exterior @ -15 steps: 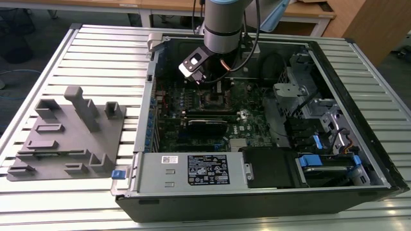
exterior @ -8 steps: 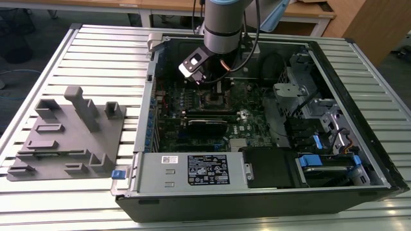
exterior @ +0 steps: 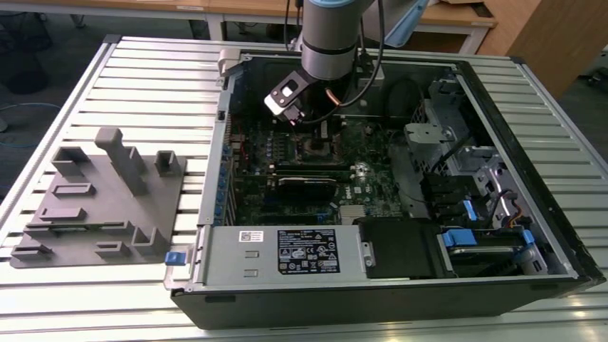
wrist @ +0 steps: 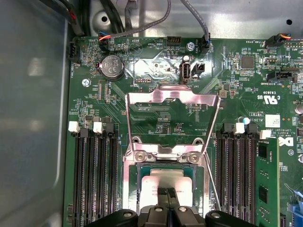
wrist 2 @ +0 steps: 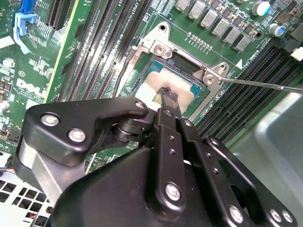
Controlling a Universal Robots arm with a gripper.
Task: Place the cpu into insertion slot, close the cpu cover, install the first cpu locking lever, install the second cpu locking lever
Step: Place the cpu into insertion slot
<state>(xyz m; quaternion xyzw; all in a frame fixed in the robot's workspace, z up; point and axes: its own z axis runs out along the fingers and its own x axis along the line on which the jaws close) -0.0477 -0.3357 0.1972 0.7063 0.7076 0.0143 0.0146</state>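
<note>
**A:** Layout, big to small?

**B:** Slatted counter (exterior: pixel 124 78) carries an open computer case (exterior: pixel 380 303); the arm (exterior: pixel 328 43) reaches down into it over the green circuit board (wrist: pixel 156 71), mid-frame in the exterior view.

**A:** Task parts?

**B:** The cpu cover (wrist: pixel 173 98) stands raised off its hinge bracket (wrist: pixel 163 155), board showing through the cut-out; the insertion slot (wrist 2: pixel 185 66) lies just beside that bracket; the cpu (wrist: pixel 163 180) lies flat inside the slot's rim, silver top up; seated, by my reading.

**A:** Pincer?

**B:** The pincer (wrist: pixel 169 194) has its fingers drawn together; no gap at the seam, nothing gripped between them; tips on or just above the cpu's top; contact not certain.

**A:** Governing relation?

**B:** Cpu directly beneath the tips; cover beyond it, on the side away from the pincer's body; the chip is square, so no long axis; the finger seam points toward the hinge.

**A:** Views differ how?

**B:** First wrist view looks straight down and gives the raised cover frame; second wrist view comes in aslant, giving the tip against the chip, plus a thin locking lever (wrist 2: pixel 265 84) jutting free from the bracket's corner.
</note>
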